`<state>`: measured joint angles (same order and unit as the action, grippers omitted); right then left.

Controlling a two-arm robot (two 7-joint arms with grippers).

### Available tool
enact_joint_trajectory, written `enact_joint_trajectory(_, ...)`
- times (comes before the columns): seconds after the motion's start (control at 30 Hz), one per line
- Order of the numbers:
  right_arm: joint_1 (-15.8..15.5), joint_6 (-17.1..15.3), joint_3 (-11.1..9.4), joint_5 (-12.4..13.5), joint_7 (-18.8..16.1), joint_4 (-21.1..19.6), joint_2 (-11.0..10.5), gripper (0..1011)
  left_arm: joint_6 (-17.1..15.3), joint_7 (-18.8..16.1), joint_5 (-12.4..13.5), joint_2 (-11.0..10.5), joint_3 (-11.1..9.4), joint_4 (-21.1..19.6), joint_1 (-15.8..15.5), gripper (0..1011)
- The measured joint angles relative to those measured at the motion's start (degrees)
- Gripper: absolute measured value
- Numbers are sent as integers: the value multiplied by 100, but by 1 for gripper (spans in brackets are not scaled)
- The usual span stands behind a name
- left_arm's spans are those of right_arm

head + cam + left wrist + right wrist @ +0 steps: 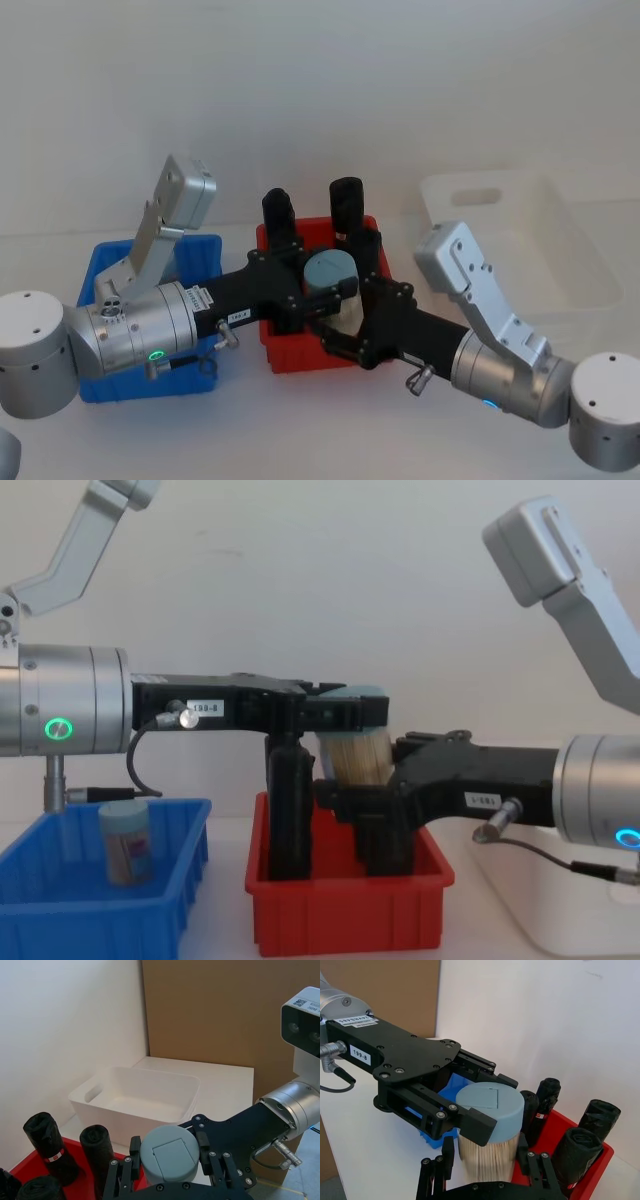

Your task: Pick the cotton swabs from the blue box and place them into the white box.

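Grips one tub by its blue lid with the left hand, clenched on both sides. Holds it upright and high above the red bin, clear of the black rolls standing there, so nothing gets knocked. Meets it with the right hand, reaching from the opposite side and lower down, around the clear body packed with stems. Gives the lid to one hand and the body to the other, which lets both fit on so small a thing without colliding. Does not press with the right hand yet, only brackets the tub.

Looks like a handover in mid-air. Seems needed because the blue box sits far left and the white box far right, each probably within easy reach of one arm only. Calls next for a firm right grip before any letting go on the left; otherwise risks a drop into the red bin.

Shows a second tub upright in the blue box, waiting. Shows no tub in the visible part of the white box, so suggests a task barely begun.
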<state>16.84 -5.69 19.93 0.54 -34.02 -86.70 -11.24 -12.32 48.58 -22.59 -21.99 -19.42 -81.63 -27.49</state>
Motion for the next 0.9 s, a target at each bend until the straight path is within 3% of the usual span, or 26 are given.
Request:
enact_joint_trajectory(0.1,30,13,8,-8,-5,24,15,681,0,0,0,-1,1,0,0,670)
enact_joint_trajectory(0.3,67,34,25,-15,-15,54,27,653,2,-2,-1,-2,4,0,0,671)
enact_joint_trajectory(0.7,100,62,62,-15,-8,69,23,653,0,-2,-1,0,0,0,0,1003)
enact_joint_trajectory(0.9,97,58,63,-3,39,64,-2,653,0,-1,0,0,0,0,0,1004)
